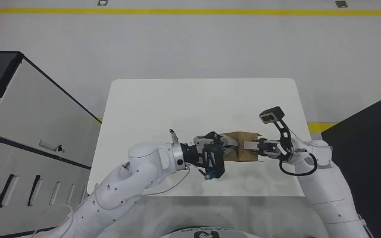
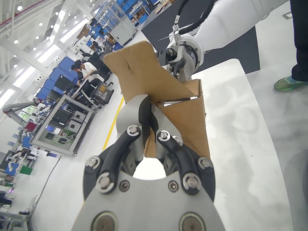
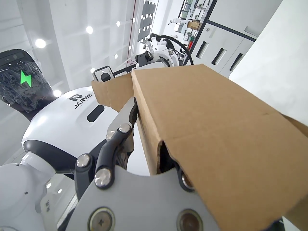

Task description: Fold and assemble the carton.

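A brown cardboard carton (image 1: 240, 147) is held above the near middle of the white table (image 1: 202, 107), between my two arms. My left gripper (image 1: 223, 150) grips it from the left side. In the left wrist view that gripper (image 2: 151, 114) is shut on a carton panel edge, with flaps (image 2: 146, 73) spreading beyond it. My right gripper (image 1: 253, 147) holds the carton's right end. In the right wrist view the right gripper (image 3: 146, 121) pinches a wall of the carton (image 3: 204, 121), one finger (image 3: 125, 114) outside and the other hidden inside.
The table's far half and left part are bare. A grey cabinet (image 1: 36, 137) stands left of the table and a dark mat (image 1: 357, 137) lies to its right. A person's shoe (image 2: 288, 82) stands on the floor near the dark mat.
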